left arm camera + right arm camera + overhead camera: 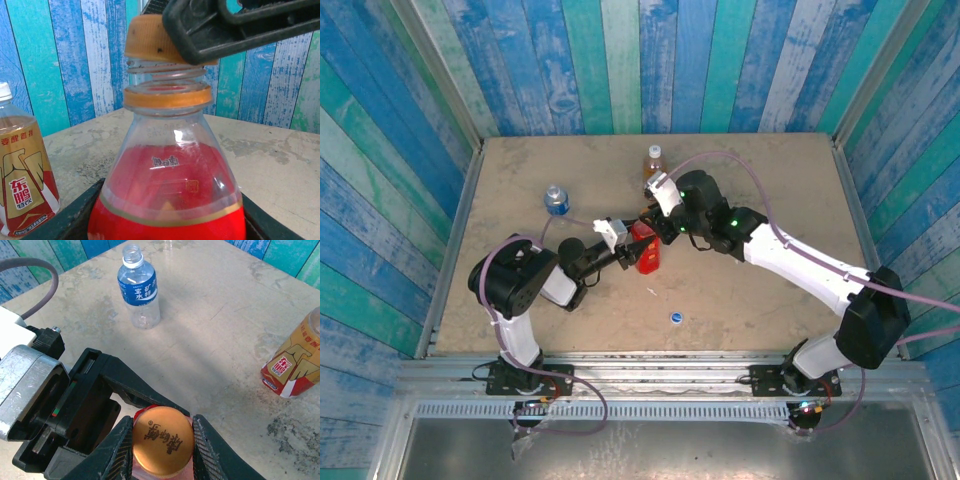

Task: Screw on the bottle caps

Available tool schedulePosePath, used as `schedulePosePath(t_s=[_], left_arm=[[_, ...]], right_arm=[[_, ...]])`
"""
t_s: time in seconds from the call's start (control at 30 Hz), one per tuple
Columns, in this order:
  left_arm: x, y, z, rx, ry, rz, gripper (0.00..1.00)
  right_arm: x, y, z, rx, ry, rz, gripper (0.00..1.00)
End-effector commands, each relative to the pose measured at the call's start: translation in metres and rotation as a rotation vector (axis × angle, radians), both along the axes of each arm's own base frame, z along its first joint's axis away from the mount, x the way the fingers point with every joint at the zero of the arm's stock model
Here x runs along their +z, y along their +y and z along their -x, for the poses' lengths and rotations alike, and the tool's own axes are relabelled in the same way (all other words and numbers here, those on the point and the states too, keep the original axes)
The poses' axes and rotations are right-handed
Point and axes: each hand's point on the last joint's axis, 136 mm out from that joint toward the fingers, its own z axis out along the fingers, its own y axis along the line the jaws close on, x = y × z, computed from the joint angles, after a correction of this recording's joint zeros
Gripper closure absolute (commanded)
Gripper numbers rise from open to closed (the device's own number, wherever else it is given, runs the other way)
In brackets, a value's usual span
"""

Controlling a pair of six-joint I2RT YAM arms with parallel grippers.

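Left gripper [638,252] clamped on the red bottle [167,200], upright mid table [770,170]. Right gripper [163,452] pinching the orange cap [162,437] atop its neck. I see bare threads under it and the cap looks tilted; can't confirm it's engaged. Clear bottle [139,287] open. Amber bottle [25,175] wears the white cap [4,91]. Blue cap [676,318] loose near the front edge.
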Motion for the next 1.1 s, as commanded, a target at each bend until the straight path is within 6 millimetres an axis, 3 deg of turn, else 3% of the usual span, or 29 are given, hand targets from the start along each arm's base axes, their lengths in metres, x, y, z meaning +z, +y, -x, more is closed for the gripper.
schedulePosePath(t_s=[0.0,0.4,0.7,1.07], left_arm=[[-0.007,0.001,0.003,0.004,-0.007,-0.012,0.45],[-0.008,0.000,0.002,0.006,-0.004,-0.015,0.45],[-0.012,-0.001,0.003,-0.004,-0.002,-0.034,0.45],[-0.020,-0.003,0.003,-0.002,-0.004,-0.082,0.45]], right_arm=[[-0.026,-0.006,0.005,-0.010,0.091,0.054,0.69],[-0.018,-0.003,0.008,-0.002,0.100,0.019,0.63],[-0.012,0.001,0.003,-0.008,0.100,0.011,0.71],[-0.020,0.000,0.005,-0.008,0.187,0.098,0.69]])
